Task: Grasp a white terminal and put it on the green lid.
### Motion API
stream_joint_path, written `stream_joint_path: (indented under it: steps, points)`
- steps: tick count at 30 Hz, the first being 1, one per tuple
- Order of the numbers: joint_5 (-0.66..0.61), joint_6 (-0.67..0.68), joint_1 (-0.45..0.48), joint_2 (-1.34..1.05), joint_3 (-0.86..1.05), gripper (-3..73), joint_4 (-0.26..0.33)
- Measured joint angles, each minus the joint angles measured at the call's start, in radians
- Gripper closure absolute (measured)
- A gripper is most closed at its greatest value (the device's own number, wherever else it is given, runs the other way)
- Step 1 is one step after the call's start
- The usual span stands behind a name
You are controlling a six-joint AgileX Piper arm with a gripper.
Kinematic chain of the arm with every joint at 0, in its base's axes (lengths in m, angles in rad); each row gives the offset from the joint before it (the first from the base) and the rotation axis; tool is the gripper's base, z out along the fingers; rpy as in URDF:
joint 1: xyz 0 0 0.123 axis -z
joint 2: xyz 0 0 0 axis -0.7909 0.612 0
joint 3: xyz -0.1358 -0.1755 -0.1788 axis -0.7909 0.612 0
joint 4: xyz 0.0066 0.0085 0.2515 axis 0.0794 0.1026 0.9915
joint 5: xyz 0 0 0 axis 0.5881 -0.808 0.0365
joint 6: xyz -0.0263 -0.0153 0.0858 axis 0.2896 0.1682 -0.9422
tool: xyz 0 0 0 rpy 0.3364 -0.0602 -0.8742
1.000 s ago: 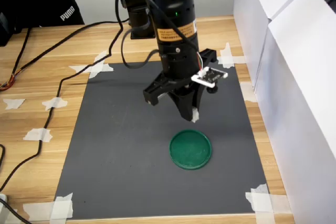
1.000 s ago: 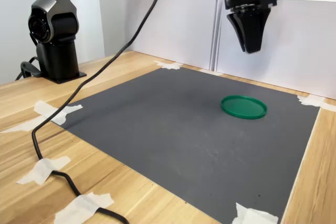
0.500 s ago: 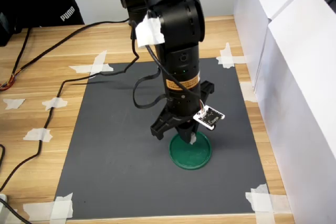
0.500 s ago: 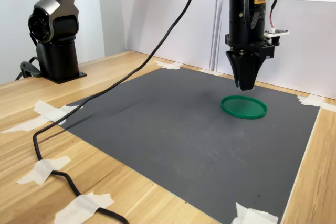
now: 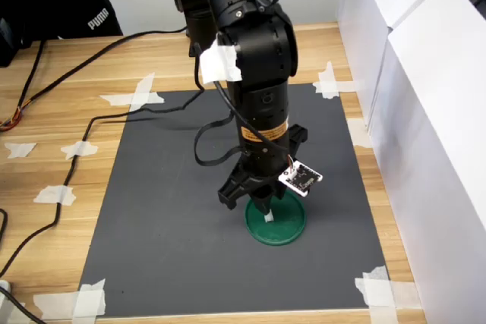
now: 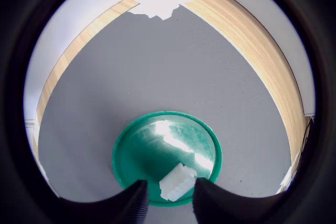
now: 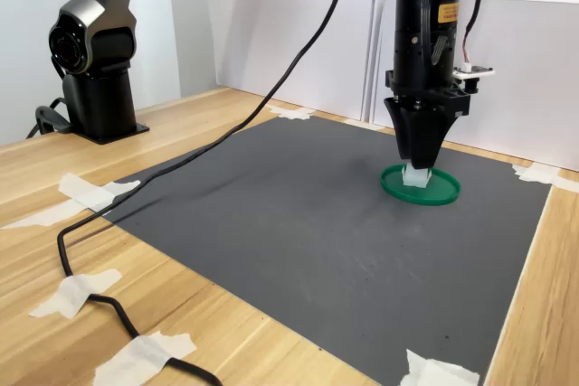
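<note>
Hanging low over the green lid on the dark mat, with the gripper pointing straight down in both exterior views; having the white terminal between the 2 fingertips, opening around it, as seen plainly in the wrist view only. Showing there the terminal over the lid's near edge, lying aslant between the 2 dark tips; impossible to tell there whether resting on the lid or just above. Glimpsed in the first exterior view as a small white speck below the tips, over the disc; seen in the second exterior view at the tips, touching or almost touching the lid. Taped at the corners, the mat, onto a wooden table.
</note>
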Motion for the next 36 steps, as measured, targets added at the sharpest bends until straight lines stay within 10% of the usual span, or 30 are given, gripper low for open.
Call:
stream_joint_path:
  steps: [11,23,36]
  points:
    - [0.015,0.0,0.0,-0.089,0.016,21.8,0.0]
    - [0.311,0.0,0.061,-0.493,0.372,66.6,0.044]
    - [0.614,-0.142,0.251,-0.959,0.794,71.1,0.106]
